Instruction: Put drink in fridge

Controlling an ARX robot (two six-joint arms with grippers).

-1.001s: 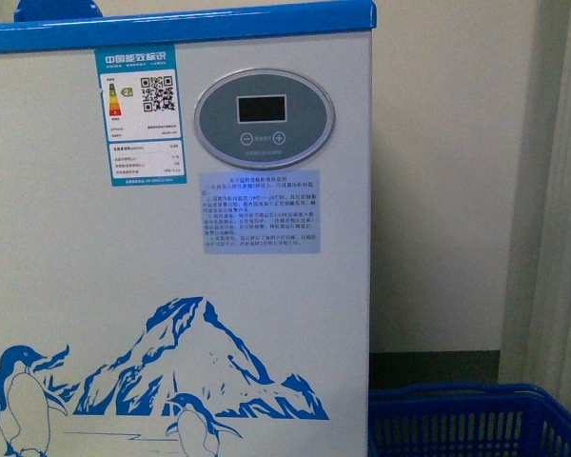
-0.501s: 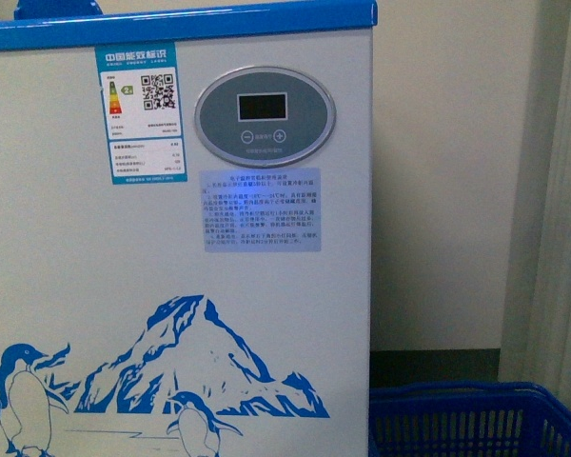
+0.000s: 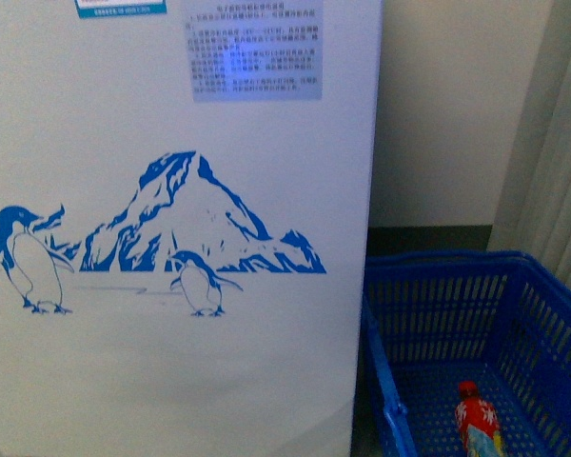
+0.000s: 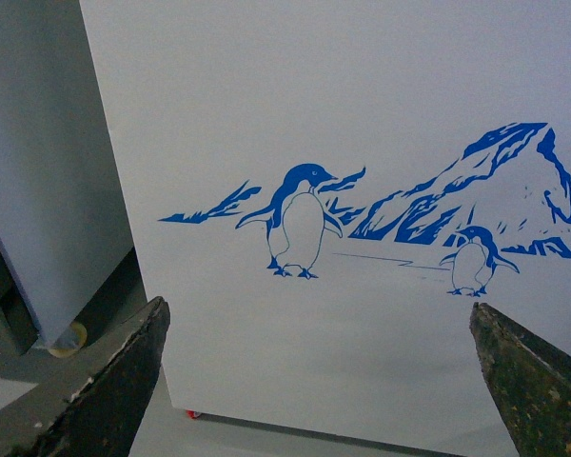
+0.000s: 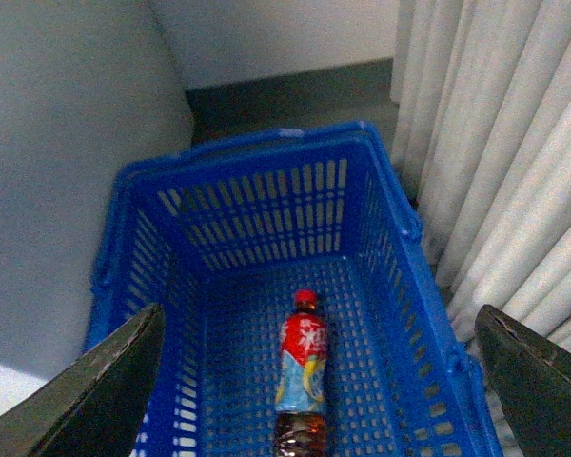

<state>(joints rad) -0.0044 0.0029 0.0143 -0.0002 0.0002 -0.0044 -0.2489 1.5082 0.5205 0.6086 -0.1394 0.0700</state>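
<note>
The drink [image 5: 302,367], a small bottle with a red cap and red label, lies on its side on the floor of a blue basket [image 5: 266,205]; the front view shows the drink [image 3: 476,419] at the lower right. My right gripper [image 5: 319,381] hangs open above the basket, the bottle between its spread fingers and well below them. The fridge [image 3: 171,219], white with a blue penguin-and-mountain picture, fills the left of the front view. My left gripper [image 4: 319,381] is open, facing the fridge [image 4: 362,190] front with nothing between its fingers. The fridge's lids are out of view.
The blue basket [image 3: 438,314] stands on the floor right beside the fridge. White curtains [image 5: 495,143] hang close along the basket's far side. A grey cabinet [image 4: 38,171] stands beside the fridge in the left wrist view. A red wheel [image 4: 191,414] shows under the fridge.
The front view has dropped: the fridge's blue rim and control panel are gone from sight, and the basket's inside with the drink now shows.
</note>
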